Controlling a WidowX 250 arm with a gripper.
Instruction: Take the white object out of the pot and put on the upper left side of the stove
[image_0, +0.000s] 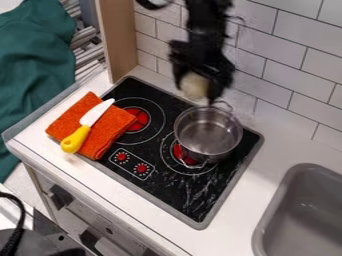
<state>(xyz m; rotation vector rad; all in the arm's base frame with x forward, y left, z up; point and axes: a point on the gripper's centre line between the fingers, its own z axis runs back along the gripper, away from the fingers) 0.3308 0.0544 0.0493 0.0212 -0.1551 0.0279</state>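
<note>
A yellow-handled knife (87, 124) lies on a folded orange cloth (119, 124) at the stove's (175, 192) left edge. Above the upper edge, the gripper's (196, 92) fingers pinch the white object (193, 85); the metal pot (210, 149) sits on the right burner (183, 155).

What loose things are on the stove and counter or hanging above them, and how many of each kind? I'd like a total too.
Metal pot: 1
Yellow-handled knife: 1
Orange cloth: 1
White object, held up in the end effector: 1
Total: 4
</note>
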